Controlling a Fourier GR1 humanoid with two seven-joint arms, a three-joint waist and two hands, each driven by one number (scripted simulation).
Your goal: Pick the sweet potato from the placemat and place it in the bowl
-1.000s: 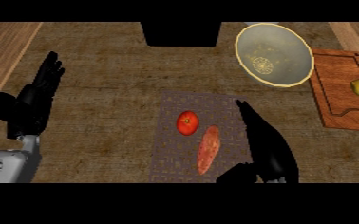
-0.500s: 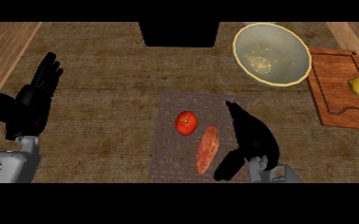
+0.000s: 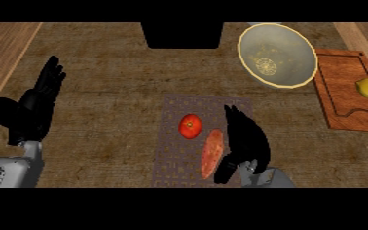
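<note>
on the placemat (image 3: 171,168), sweet potato (image 3: 211,153) just beside the open, empty right robot hand (image 3: 248,143), contact between them unclear

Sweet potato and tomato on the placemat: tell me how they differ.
The sweet potato is long, narrow and orange-brown; the tomato is round and red. The sweet potato reaches toward the mat's near edge; the tomato sits farther up. The right hand is close along the sweet potato's right side; nothing is at the tomato. Both lie on the placemat, side by side.
</note>
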